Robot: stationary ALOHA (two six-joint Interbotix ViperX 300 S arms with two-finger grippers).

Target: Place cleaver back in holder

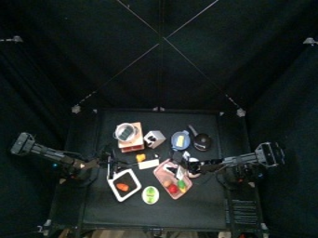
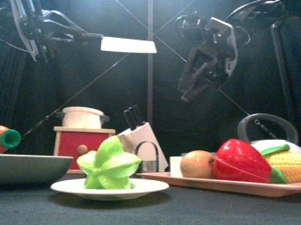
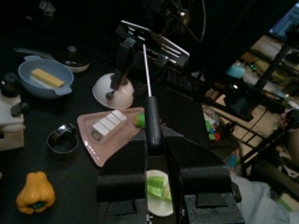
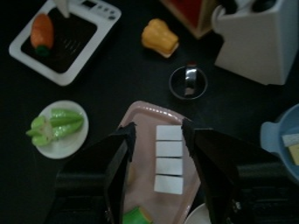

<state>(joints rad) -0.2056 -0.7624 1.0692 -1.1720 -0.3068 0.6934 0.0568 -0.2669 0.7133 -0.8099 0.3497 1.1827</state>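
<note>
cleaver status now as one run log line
left gripper: shut on cleaver, held high | cleaver: aloft, not yet in holder | right gripper: open, empty, above pink tray

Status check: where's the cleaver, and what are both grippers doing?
Left gripper shut on cleaver, held high. Right gripper open, empty, over pink tray. Holder on table; nothing seen blocking it.

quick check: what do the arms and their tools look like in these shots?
Both arms are black with jointed segments. The right tool has two broad black jaws with flat inner faces. The left tool shows the same black jaws rising from a blocky black wrist. In the front view, dark cables loop along the right arm.
</note>
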